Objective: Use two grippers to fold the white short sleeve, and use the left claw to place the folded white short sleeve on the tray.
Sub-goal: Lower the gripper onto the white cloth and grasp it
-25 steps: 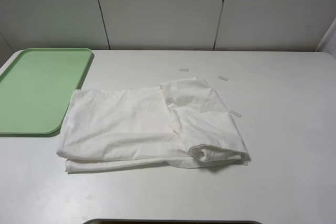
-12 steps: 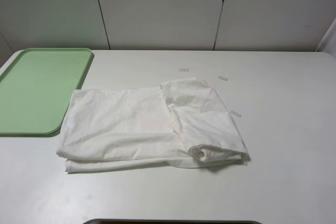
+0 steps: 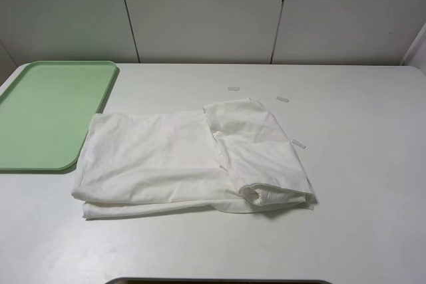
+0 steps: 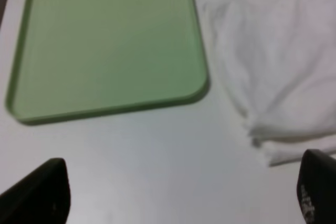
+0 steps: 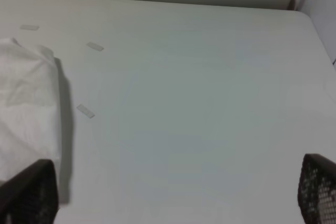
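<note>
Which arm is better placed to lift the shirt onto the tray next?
Probably left. The left gripper is open over the table, close to both the tray and the near corner of the white short sleeve. The right gripper, also open, faces its far end, away from the tray.

My left gripper (image 4: 178, 195) is wide open. I see only its two black fingertips (image 4: 42, 192), far apart at the edges of its wrist view. My right gripper (image 5: 173, 191) is wide open too, and its black fingers (image 5: 317, 190) have a bumpy grid on them. Both grippers hold nothing. The high camera shows neither arm.
</note>
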### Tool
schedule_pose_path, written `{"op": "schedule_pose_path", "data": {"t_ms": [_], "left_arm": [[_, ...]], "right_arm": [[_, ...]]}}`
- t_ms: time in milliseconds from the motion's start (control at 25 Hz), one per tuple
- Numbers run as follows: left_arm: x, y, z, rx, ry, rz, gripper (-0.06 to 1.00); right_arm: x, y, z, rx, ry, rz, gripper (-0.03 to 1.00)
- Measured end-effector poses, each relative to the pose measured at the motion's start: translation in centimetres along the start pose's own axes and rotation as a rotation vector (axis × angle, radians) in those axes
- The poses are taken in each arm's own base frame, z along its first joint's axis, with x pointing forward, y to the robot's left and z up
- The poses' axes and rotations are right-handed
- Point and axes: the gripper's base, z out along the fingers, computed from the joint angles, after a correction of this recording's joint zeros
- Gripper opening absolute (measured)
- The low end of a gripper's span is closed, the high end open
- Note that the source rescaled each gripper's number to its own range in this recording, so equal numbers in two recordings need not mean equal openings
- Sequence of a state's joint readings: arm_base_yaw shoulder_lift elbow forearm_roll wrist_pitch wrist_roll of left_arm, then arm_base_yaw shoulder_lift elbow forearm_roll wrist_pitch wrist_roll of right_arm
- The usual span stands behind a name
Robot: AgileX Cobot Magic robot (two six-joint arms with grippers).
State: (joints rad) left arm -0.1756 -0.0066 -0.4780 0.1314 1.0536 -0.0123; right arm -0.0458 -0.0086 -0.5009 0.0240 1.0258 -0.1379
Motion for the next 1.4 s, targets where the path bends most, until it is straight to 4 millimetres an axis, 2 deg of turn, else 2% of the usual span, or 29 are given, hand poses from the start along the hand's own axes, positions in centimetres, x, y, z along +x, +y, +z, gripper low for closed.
{"op": "schedule_pose_path", "data": {"t_ms": [200,400,560,680,720,760,920,1000,1080,1200,1400], "left_arm": [[-2.2,-0.9,-1.1,0.118,-0.031,-0.11,0.85],[-6.2,-1.9,-0.8,0.233,0.037,-0.174,0.85],[-9.4,-2.9,2.2,0.313,0.138,-0.214,0.85],[-10.5,-3.7,5.1,0.366,0.25,-0.233,0.85],[-10.5,-3.7,5.1,0.366,0.25,-0.233,0.85],[-11.0,-4.1,7.1,0.384,0.318,-0.247,0.85],[-11.1,-4.3,8.8,0.381,0.361,-0.263,0.85],[-10.6,-4.4,11.5,0.362,0.43,-0.289,0.85],[-10.0,-4.5,13.3,0.343,0.476,-0.303,0.85],[-7.0,-4.6,16.8,0.288,0.59,-0.335,0.85],[-4.0,-4.7,19.1,0.263,0.657,-0.346,0.85]], "right_arm": [[0.0,0.0,0.0,0.0,0.0,0.0,1.0],[0.0,0.0,0.0,0.0,0.0,0.0,1.0],[0.0,0.0,0.0,0.0,0.0,0.0,1.0],[0.0,0.0,0.0,0.0,0.0,0.0,1.0],[0.0,0.0,0.0,0.0,0.0,0.0,1.0],[0.0,0.0,0.0,0.0,0.0,0.0,1.0],[0.0,0.0,0.0,0.0,0.0,0.0,1.0],[0.0,0.0,0.0,0.0,0.0,0.0,1.0],[0.0,0.0,0.0,0.0,0.0,0.0,1.0],[0.0,0.0,0.0,0.0,0.0,0.0,1.0],[0.0,0.0,0.0,0.0,0.0,0.0,1.0]]}}
